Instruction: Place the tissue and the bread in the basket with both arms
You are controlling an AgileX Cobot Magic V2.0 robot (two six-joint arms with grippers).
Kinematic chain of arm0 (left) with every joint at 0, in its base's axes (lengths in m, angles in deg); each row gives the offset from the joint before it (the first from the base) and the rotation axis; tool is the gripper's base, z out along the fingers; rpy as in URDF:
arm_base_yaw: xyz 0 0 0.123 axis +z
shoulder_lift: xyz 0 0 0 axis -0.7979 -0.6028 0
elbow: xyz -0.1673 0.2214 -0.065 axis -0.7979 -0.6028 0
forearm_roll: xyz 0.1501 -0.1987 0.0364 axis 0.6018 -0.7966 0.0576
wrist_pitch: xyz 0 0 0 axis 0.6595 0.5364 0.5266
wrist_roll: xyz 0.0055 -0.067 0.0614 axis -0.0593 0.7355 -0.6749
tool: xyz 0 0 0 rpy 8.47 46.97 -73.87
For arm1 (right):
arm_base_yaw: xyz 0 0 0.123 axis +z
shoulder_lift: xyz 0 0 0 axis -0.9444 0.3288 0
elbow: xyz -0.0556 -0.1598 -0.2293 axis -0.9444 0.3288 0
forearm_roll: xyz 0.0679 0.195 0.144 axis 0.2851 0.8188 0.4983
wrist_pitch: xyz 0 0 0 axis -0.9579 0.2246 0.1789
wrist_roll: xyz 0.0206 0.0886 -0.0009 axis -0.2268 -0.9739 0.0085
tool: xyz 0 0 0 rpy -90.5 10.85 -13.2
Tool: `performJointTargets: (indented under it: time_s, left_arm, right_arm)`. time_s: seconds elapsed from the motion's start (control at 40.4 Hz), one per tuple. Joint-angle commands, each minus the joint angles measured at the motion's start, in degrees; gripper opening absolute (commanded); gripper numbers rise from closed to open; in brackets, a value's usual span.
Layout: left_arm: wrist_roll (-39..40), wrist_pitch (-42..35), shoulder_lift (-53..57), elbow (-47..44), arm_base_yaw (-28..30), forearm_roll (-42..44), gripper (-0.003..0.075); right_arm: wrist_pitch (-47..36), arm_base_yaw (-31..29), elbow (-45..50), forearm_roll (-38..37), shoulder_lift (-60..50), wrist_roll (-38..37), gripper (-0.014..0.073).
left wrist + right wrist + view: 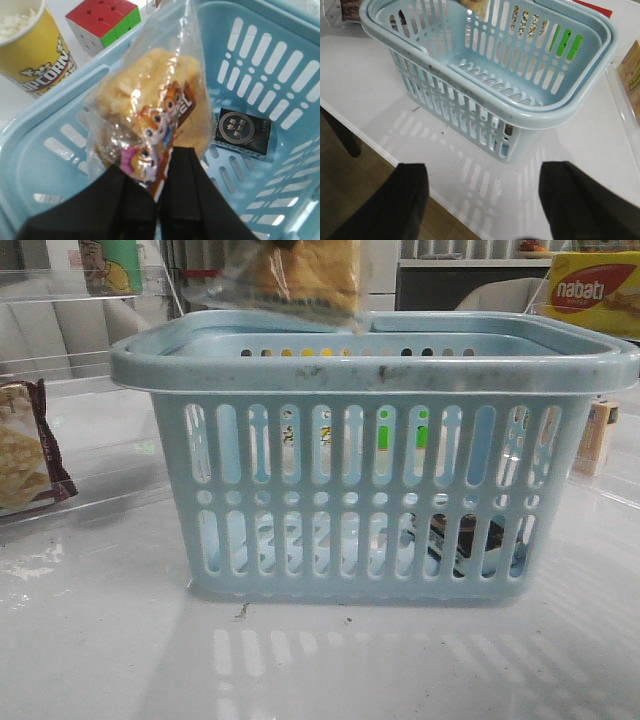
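The light-blue basket point(370, 365) stands in the middle of the white table; it also shows in the left wrist view point(280, 65) and the right wrist view point(485, 97). The black tissue packet point(243, 131) lies flat on the basket's floor, and shows dimly through the slots in the front view point(462, 540). My left gripper point(161, 187) is shut on the clear bag of golden-brown bread point(160, 115) and holds it above the basket's open top; the bag hangs over the far rim in the front view point(300, 275). My right gripper point(482, 192) is open and empty, near the table's front edge, apart from the basket.
A maroon-edged cracker bag point(25, 450) lies at the left. A yellow popcorn cup point(32, 47) and a colour cube point(102, 22) stand behind the basket. A yellow-red wafer box point(592, 290) is at the back right, a small carton point(597, 435) right of the basket.
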Motion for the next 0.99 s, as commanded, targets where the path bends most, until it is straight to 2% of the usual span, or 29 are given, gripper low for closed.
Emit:
performJointTargets:
  time_s: [0.0, 0.099, 0.198, 0.471, 0.843, 0.966]
  left_arm:
    - [-0.2, -6.2, -0.4, 1.6, -0.6, -1.7, 0.0214]
    - [-0.2, -6.7, -2.0, 1.6, -0.6, -2.4, 0.0381]
    - [-0.2, -5.5, -1.4, 2.0, -0.6, -2.3, 0.0467]
    - [-0.2, 0.5, 9.6, 1.6, -0.6, -2.6, 0.0464]
    - [-0.2, 3.3, 32.4, -15.8, -1.9, -2.8, 0.0463]
    - [2.9, 5.6, 38.9, -21.0, -1.9, -0.9, 0.0454]
  right_arm:
    - [-4.1, 0.0, -1.4, -0.1, 0.2, 0.5, 0.057]
    - [-4.1, 0.0, -1.4, -0.1, 0.2, 0.5, 0.057]
    - [-4.1, 0.0, -1.4, -0.1, 0.2, 0.5, 0.057]
    - [-4.1, 0.0, -1.4, -0.1, 0.2, 0.5, 0.057]
    - [-4.1, 0.0, -1.4, -0.1, 0.2, 0.5, 0.057]
    - [-4.1, 0.0, -1.4, -0.1, 0.2, 0.5, 0.057]
